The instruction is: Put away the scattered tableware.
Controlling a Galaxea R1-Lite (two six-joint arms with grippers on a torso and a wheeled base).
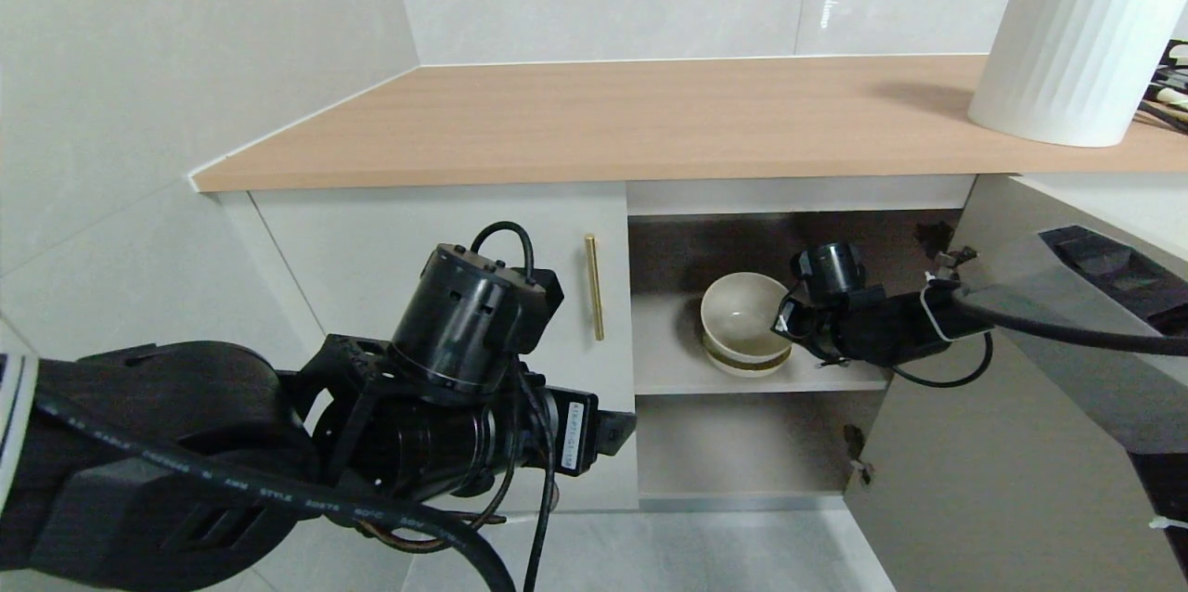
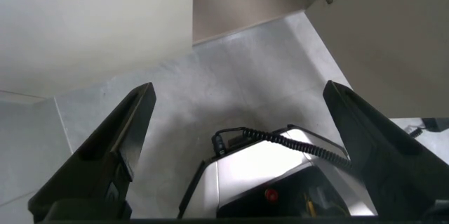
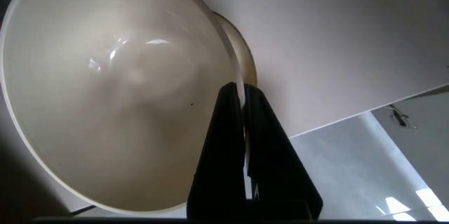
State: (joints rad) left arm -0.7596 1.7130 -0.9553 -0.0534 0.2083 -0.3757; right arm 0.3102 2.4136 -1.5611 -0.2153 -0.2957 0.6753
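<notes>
A cream bowl (image 1: pixel 742 314) is held tilted inside the open cabinet, above a second bowl with a gold band (image 1: pixel 747 360) that rests on the middle shelf (image 1: pixel 668 355). My right gripper (image 1: pixel 784 325) is shut on the tilted bowl's rim; the right wrist view has the fingers (image 3: pixel 235 122) pinching the rim of that bowl (image 3: pixel 105 76). My left gripper (image 2: pixel 238 126) hangs low in front of the closed left cabinet door, open and empty, its fingers (image 2: pixel 119 140) wide apart over the floor.
The right cabinet door (image 1: pixel 984 444) stands open, swung out toward me. The left door (image 1: pixel 445 230) with a gold handle (image 1: pixel 594 286) is closed. A white ribbed vessel (image 1: pixel 1077 35) stands on the wooden countertop (image 1: pixel 603 119). A lower shelf (image 1: pixel 742 453) lies below.
</notes>
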